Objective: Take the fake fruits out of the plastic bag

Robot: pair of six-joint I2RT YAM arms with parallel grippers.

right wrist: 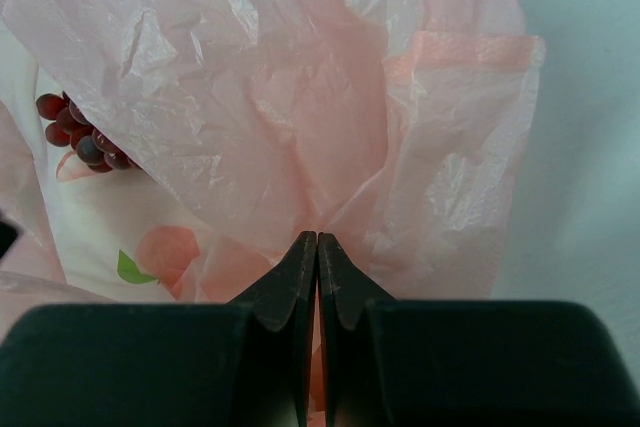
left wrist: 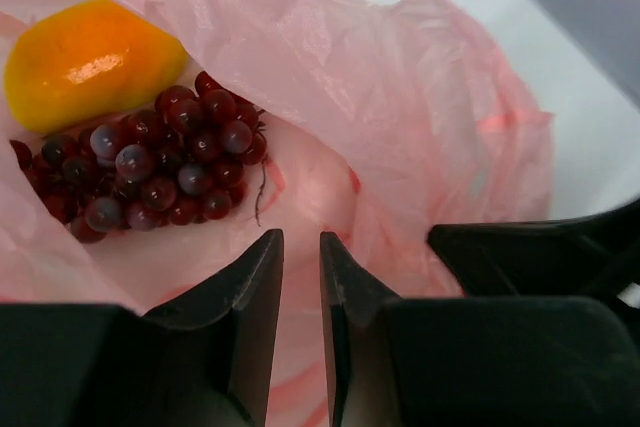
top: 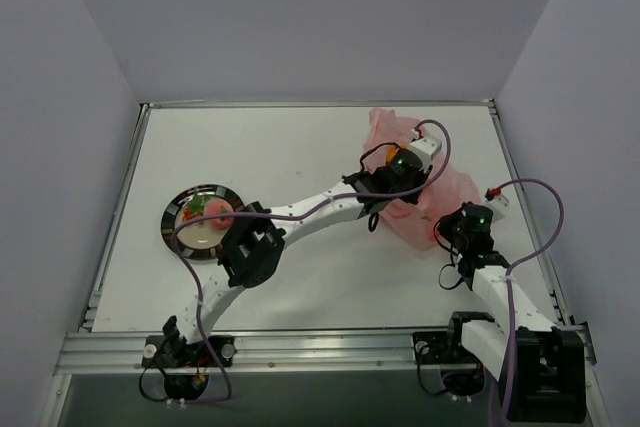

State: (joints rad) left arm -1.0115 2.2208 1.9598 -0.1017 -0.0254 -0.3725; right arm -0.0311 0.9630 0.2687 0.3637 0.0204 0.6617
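Note:
The pink plastic bag (top: 425, 187) lies at the right of the table. In the left wrist view its mouth (left wrist: 400, 97) gapes over a yellow-orange oval fruit (left wrist: 90, 62) and a bunch of dark red grapes (left wrist: 150, 167). My left gripper (left wrist: 300, 242) hovers just in front of the grapes, jaws a narrow gap apart and empty. My right gripper (right wrist: 317, 239) is shut on a fold of the bag (right wrist: 300, 97) at its near edge. The grapes (right wrist: 78, 132) and a pink shape with a green leaf (right wrist: 160, 252) show there through the bag's open mouth. A round pink-red fruit (top: 217, 211) and a red-and-green piece (top: 193, 210) lie on the plate.
The round dark-rimmed plate (top: 175, 232) sits at the left of the table, beside the left arm's elbow (top: 250, 247). The left arm stretches across the middle to the bag. Grey walls close the table on three sides.

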